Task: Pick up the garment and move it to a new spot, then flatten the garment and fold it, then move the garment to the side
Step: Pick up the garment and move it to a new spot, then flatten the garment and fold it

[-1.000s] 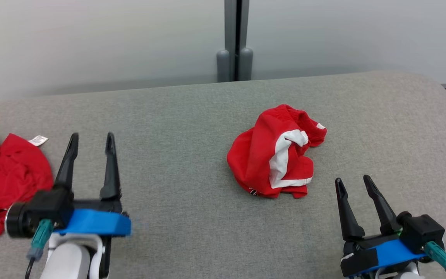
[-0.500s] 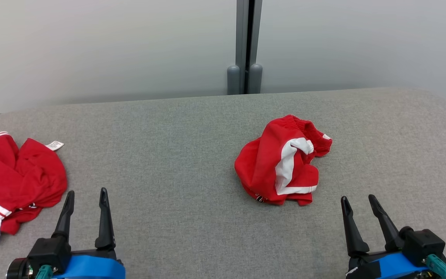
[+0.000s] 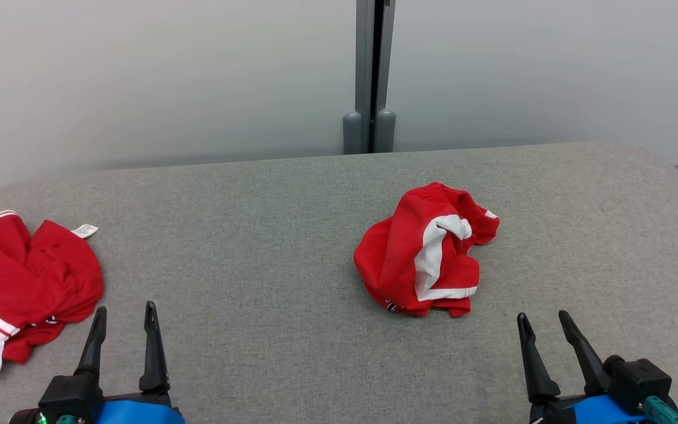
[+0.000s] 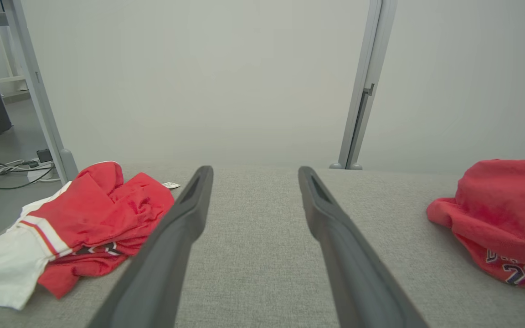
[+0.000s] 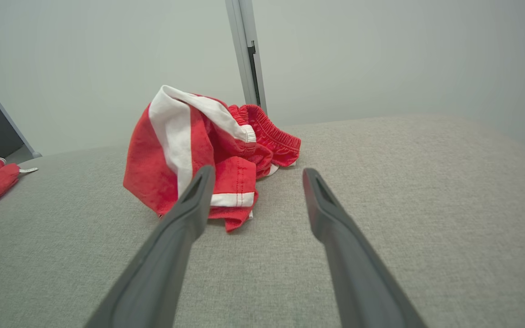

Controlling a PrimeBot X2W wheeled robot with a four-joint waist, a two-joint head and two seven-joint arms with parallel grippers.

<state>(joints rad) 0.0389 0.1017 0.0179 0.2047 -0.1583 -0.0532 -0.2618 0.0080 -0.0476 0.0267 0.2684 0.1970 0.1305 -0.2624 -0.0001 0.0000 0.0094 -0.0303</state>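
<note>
On grey surface (image 3: 268, 247), crumpled red garment (image 3: 401, 259); left hand (image 3: 125, 307), right hand (image 3: 541, 315) spread.

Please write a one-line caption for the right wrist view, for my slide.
Open right gripper points at the crumpled red and white garment on the grey cushion.

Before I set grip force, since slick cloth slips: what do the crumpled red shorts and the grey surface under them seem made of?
Red shorts: soft matte cloth, perhaps cotton or polyester; it creases loosely, with a gathered elastic waistband. Grey surface: matte woven upholstery fabric, heathered weave; likely padded, given rounded edges.
</note>
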